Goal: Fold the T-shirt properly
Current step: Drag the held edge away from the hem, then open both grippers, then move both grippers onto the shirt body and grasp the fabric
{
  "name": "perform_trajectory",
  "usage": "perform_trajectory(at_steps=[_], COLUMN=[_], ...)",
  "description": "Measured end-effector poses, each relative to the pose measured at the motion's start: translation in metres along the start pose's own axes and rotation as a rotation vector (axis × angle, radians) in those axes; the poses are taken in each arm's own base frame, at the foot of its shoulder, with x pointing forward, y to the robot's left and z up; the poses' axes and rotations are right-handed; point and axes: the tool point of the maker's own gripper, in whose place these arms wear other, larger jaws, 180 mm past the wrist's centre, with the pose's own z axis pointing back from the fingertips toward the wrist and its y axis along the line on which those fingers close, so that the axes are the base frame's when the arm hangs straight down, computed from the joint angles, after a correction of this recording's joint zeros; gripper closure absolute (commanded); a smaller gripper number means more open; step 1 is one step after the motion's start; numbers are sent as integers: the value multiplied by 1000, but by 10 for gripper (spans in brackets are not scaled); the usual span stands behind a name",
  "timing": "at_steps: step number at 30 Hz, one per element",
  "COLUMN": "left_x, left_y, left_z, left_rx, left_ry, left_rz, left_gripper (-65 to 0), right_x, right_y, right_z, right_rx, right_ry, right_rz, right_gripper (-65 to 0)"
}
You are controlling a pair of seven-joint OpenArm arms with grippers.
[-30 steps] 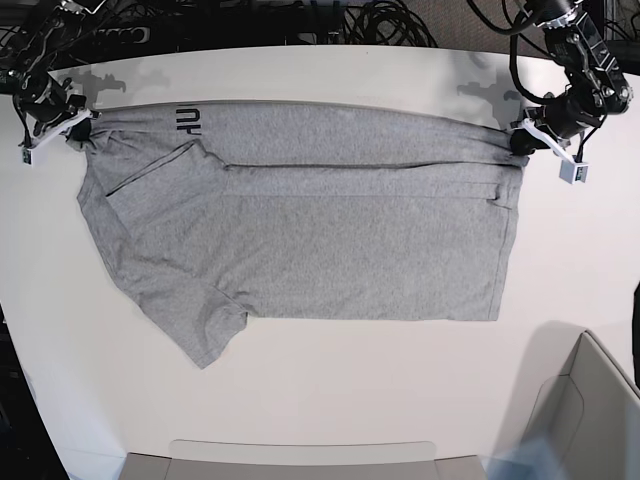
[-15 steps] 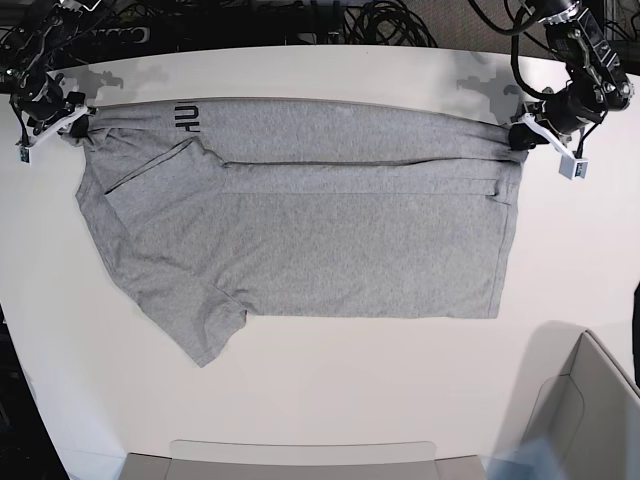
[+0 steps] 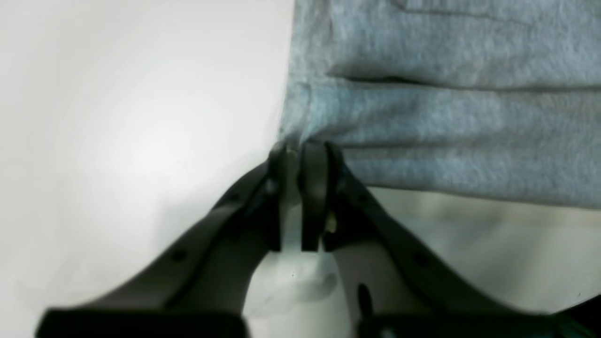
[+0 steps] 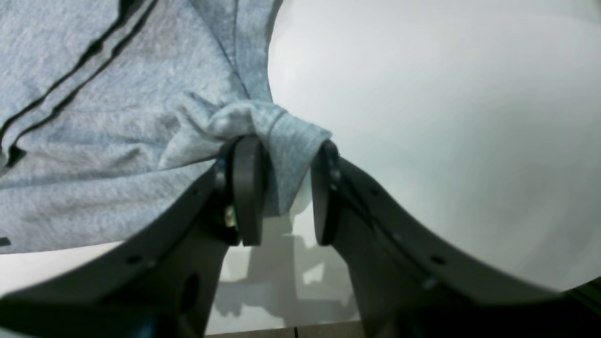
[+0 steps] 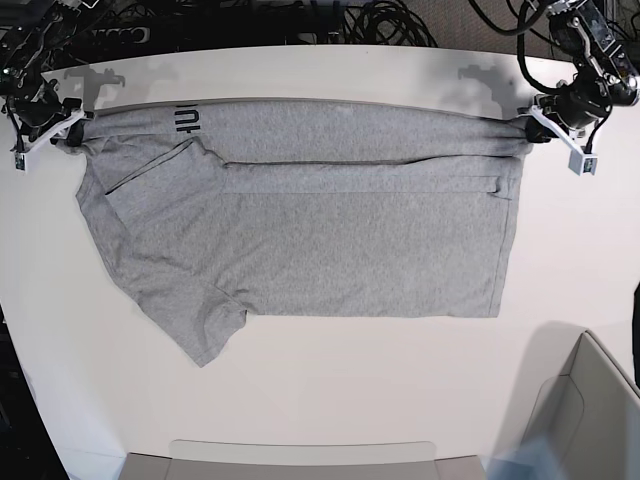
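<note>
The heather-grey T-shirt [image 5: 320,230] lies flat on the white table [image 5: 330,380], its far part folded over, with dark lettering [image 5: 187,120] showing at the far left. My left gripper [image 5: 530,130] is shut on the shirt's far right corner; in the left wrist view the gripper [image 3: 300,155] pinches the cloth [image 3: 446,117] well above the table. My right gripper [image 5: 72,135] is part open at the far left corner; in the right wrist view the gripper [image 4: 285,150] has a bunch of fabric [image 4: 94,117] between its fingers. The far edge is stretched taut between them.
A cardboard box [image 5: 585,410] stands at the near right corner. A grey flat tray edge [image 5: 300,455] lies along the front. Dark cables [image 5: 380,20] run behind the table's far edge. One sleeve [image 5: 195,320] sticks out at the near left.
Both grippers have risen a little and moved slightly outward with the shirt's corners. The folded far edge and the lettering have shifted back and pulled straighter.
</note>
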Motion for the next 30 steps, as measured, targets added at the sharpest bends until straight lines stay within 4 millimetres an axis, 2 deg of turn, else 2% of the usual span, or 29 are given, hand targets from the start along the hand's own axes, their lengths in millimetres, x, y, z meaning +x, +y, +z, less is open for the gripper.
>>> perform_trajectory(at_steps=[5, 10, 14, 18, 20, 24, 26, 28, 30], left_x=[1, 4, 7, 18, 15, 14, 21, 34, 58], left_y=[19, 40, 40, 39, 40, 44, 42, 39, 33], left_z=[10, 24, 24, 24, 24, 28, 26, 27, 33], left_rx=[47, 98, 100, 94, 97, 109, 101, 101, 95], left_ry=[-28, -75, -82, -111, -101, -109, -124, -142, -209], left_rz=[42, 101, 106, 104, 104, 117, 117, 109, 81], left_gripper=[-29, -29, -29, -29, -29, -29, -29, -29, -29], right_x=[2, 21, 35, 39, 42, 57, 73, 91, 108], right_y=[0, 7, 11, 11, 6, -22, -28, -25, -15], right_z=[2, 14, 24, 29, 38, 64, 73, 81, 85], right_rx=[-5, -22, -34, -49, -82, -189, -220, -226, -218], right_ry=[-5, -65, -111, -120, -137, -203, -253, -298, -337], right_rz=[9, 50, 85, 104, 110, 78, 77, 112, 166], right_gripper=[-176, -176, -176, -176, -175, -175, -175, -175, -175])
